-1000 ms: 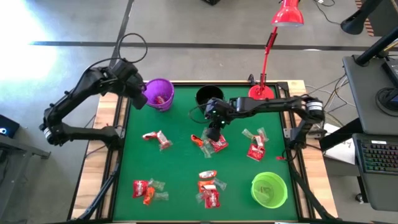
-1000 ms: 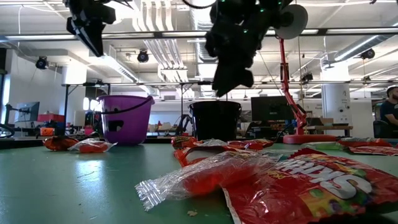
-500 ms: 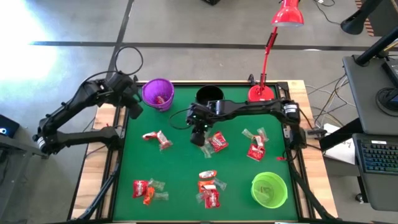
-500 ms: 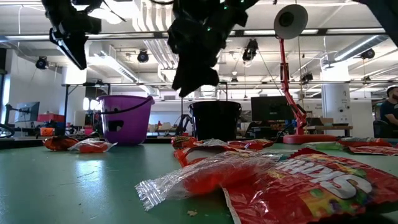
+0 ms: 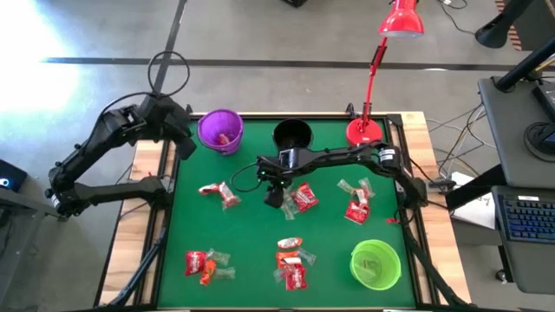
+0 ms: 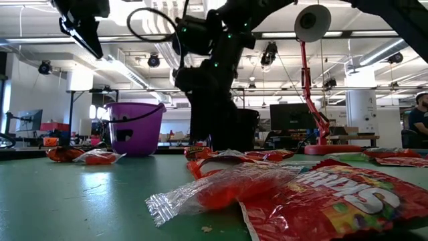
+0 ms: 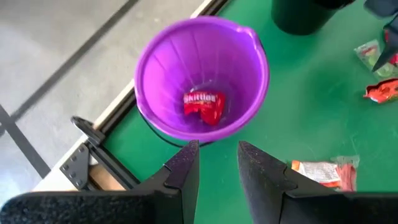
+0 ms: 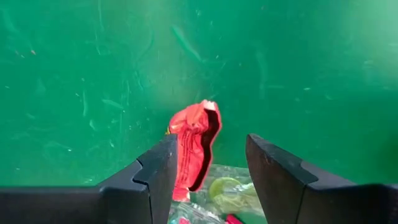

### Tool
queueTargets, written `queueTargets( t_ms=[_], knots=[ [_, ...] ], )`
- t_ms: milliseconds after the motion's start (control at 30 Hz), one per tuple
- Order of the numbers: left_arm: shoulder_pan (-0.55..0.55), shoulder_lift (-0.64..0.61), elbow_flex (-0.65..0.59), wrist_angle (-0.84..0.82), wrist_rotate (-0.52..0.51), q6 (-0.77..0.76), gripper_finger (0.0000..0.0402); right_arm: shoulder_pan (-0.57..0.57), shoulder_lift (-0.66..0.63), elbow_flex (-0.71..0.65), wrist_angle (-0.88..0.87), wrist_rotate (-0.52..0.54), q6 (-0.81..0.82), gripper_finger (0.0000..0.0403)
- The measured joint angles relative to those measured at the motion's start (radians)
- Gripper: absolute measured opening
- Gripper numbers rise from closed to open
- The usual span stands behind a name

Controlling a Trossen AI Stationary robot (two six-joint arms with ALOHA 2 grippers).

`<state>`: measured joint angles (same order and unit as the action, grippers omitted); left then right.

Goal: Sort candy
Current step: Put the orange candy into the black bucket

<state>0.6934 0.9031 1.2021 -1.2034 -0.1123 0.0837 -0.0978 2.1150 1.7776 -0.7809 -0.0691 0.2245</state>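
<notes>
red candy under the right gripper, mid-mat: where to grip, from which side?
Come straight down with the right gripper, jaws open. The red candy lies crumpled on the green mat, partly over a clear greenish sweet. Probably pinch its raised free end, across the narrow width.

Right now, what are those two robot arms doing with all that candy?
They are sorting candy. The right hand is open, low over a red candy near the middle of the green table. The left hand hovers near the purple cup, which has one red Skittles pack inside. More candy lies scattered on the table.
</notes>
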Motion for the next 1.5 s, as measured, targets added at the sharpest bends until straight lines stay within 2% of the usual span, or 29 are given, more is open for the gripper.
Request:
queueTargets(
  t_ms=[467,600,733,967,1067,1333,1500],
  knots=[
    [0.000,0.002,0.015,-0.001,0.001,0.009,0.0092,0.009,0.011,-0.008,-0.007,-0.020,-0.007,0.0180],
    [0.000,0.004,0.015,-0.001,0.001,0.009,0.0092,0.016,0.016,-0.008,-0.006,-0.073,-0.007,0.0180],
    [0.000,0.005,0.015,-0.001,0.001,0.009,0.0092,0.027,0.044,-0.011,-0.006,-0.008,-0.013,0.0180],
    [0.000,0.005,0.015,-0.001,0.001,0.019,0.0092,0.025,0.058,-0.013,0.002,0.024,-0.015,0.0178],
    [0.000,0.005,0.015,-0.001,0.001,0.021,0.0092,0.026,0.059,-0.013,0.001,0.020,0.004,0.0155],
    [0.000,0.006,0.015,-0.001,0.001,0.039,0.0092,0.026,0.058,-0.011,0.000,-0.002,0.011,0.0037],
    [0.000,0.006,0.015,-0.001,0.001,0.039,0.0092,0.026,0.055,0.032,-0.003,-0.019,0.048,0.0019]
  ],
)
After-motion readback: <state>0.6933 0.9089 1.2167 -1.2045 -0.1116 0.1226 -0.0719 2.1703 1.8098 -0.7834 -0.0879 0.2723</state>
